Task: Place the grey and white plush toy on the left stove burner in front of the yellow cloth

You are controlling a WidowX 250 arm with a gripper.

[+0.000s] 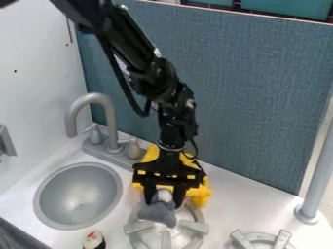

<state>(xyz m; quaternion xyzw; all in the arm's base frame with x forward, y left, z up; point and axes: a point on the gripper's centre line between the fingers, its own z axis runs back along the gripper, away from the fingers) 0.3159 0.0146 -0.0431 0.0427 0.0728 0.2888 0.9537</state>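
With the black gripper (164, 202), hanging from the black arm (139, 56) and pointing down below the centre of the frame, gripping a grey, soft-looking object (157, 214) between both fingers (149, 192). Showing a paler top between the fingers, spreading wider and darker just below, and covering part of a grey stove burner (166, 239) at the bottom centre; not showing clearly whether touching it. Around the gripper's upper part, seeing yellow pieces (201, 194) at both sides. Sitting at the lower left, beside the burner, a round grey sink (78, 194), with a curved grey faucet (109, 116) standing behind. Lying near the bottom edge, between sink and burner, a small white, red and black item (94, 239). Occupying the lower right, a second burner (260, 238) and a grey post (319, 170); rising behind the white counter (237, 194), a blue-green panel (247, 97).
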